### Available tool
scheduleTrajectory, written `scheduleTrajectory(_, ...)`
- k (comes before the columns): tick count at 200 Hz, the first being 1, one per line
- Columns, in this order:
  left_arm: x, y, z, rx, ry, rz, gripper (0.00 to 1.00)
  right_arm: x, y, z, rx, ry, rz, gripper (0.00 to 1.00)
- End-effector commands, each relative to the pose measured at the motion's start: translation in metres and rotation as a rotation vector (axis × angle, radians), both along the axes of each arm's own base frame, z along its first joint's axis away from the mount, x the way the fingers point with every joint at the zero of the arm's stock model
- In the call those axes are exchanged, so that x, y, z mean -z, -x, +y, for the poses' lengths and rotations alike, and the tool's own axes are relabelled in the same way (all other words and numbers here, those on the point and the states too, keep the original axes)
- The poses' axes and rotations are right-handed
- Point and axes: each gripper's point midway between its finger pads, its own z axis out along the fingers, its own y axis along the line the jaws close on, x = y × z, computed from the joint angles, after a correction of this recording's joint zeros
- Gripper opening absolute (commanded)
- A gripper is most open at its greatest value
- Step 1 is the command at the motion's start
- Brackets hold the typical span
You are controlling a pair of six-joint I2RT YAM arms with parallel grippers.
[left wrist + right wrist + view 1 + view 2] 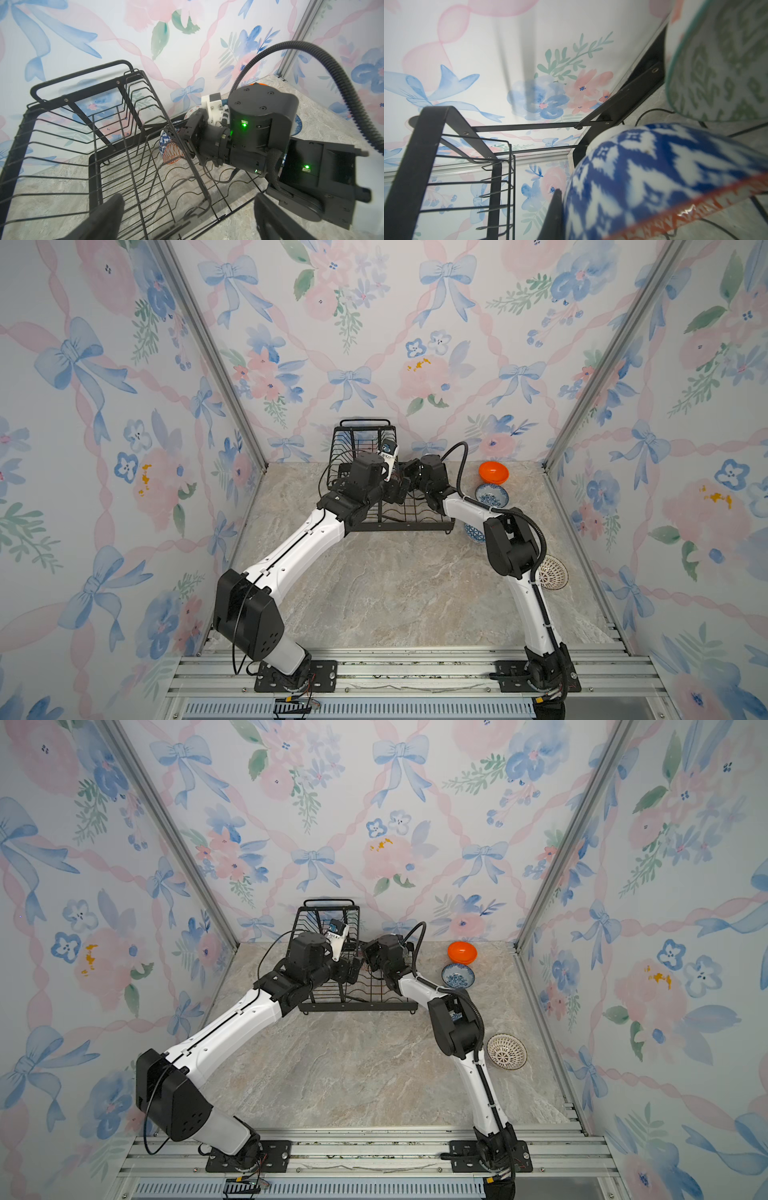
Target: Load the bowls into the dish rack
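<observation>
Marbled surface (pixel 395 593) is lying mostly bare in front of me, with the lattice bowl (pixel 506 1051) sitting nearest on the right and the dark-blue geometric bowl (pixel 473 534) peeking out behind the right arm. Farther on, the left end effector (pixel 189 197) is hanging wide and empty over the dish rack (pixel 407 526). The right end effector (pixel 185 141) is pinched narrow, seemingly on the rim of the orange-and-blue patterned bowl (pixel 643 176) over the wavy base. A green patterned bowl (pixel 726 62) is standing just beside it. I would be lowering the held bowl until a divider is carrying it before letting go, without nudging its neighbour. Farther back on the right, the floral bowl (pixel 457 975) and orange bowl (pixel 493 472) are waiting near the wall.
</observation>
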Motion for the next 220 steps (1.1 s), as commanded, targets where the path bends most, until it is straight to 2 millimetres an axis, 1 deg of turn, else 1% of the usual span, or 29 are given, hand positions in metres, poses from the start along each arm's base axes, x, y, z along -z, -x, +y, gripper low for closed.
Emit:
scheduleTrajectory(1,-0.012,0.005,0.008,-0.003,0.022,-0.024,0.98,-0.022,-0.006,0.009,0.005,-0.045,-0.064,0.00)
scheduleTrajectory(29,-0.011,0.006,0.011,-0.005,0.022,-0.022,0.98,-0.017,-0.010,0.016,0.002,-0.059,-0.061,0.00)
scheduleTrajectory(80,-0.009,0.009,0.014,-0.007,0.021,-0.019,0.98,-0.015,-0.016,0.026,-0.002,-0.094,-0.076,0.00)
scheduleTrajectory(93,-0.010,0.009,0.015,-0.009,0.022,-0.020,0.98,-0.016,-0.016,0.026,-0.002,-0.101,-0.082,0.00)
scheduleTrajectory(113,-0.008,0.009,0.016,-0.011,0.020,-0.018,0.98,-0.011,-0.018,0.026,0.008,-0.107,-0.076,0.00)
scheduleTrajectory(177,-0.006,0.013,0.018,-0.005,0.028,-0.011,0.98,-0.018,-0.027,0.028,0.023,-0.161,-0.138,0.00)
scheduleTrajectory(199,-0.005,0.016,0.019,-0.006,0.027,-0.009,0.98,-0.014,-0.028,0.026,0.038,-0.182,-0.148,0.00)
scheduleTrajectory(220,-0.003,0.017,0.020,-0.008,0.023,-0.007,0.98,-0.021,-0.027,0.028,0.032,-0.194,-0.202,0.00)
